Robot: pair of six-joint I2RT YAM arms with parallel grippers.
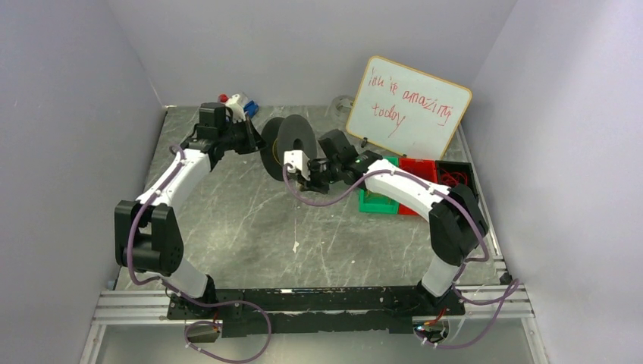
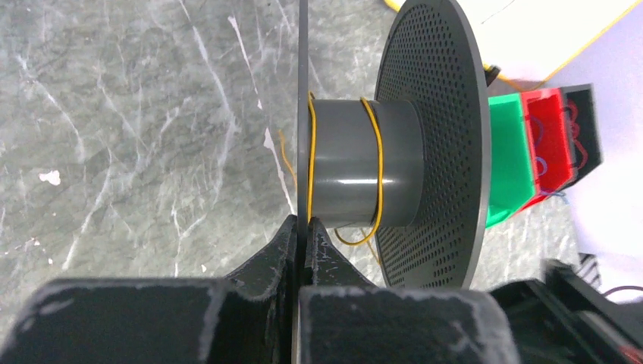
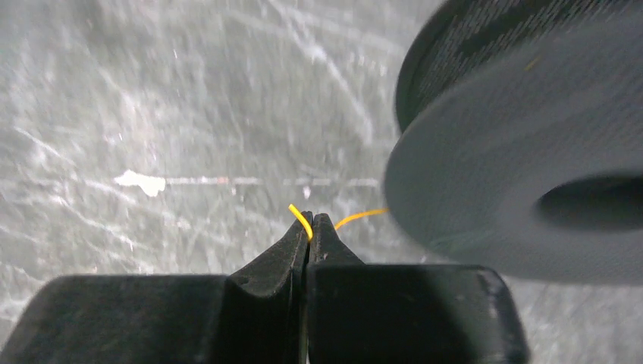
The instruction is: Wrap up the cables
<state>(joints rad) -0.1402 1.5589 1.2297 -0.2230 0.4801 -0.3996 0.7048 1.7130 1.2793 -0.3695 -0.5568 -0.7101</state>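
Black spool [image 1: 294, 140], flanges upright, an arm at either side.

Left wrist: left gripper [image 2: 303, 227] clamped on the spool's thin flange. The yellow cable [image 2: 377, 152] lies in two loose turns on the hub.

Right wrist: right gripper [image 3: 308, 227] pinches the cable just beside the spool.

Judged light, limp and slippery; grip near its end and keep tension.

Both arms reached up the frame from their bases at the bottom edge. The left arm [image 1: 176, 178] stretched toward the upper left, the left pincer [image 2: 302, 226] clamped shut on a spool's thin flange [image 2: 302, 91]. The right arm [image 1: 413, 189] folded back toward the centre, the right pincer [image 3: 308, 227] nipped tight on the cable [image 3: 299, 215].
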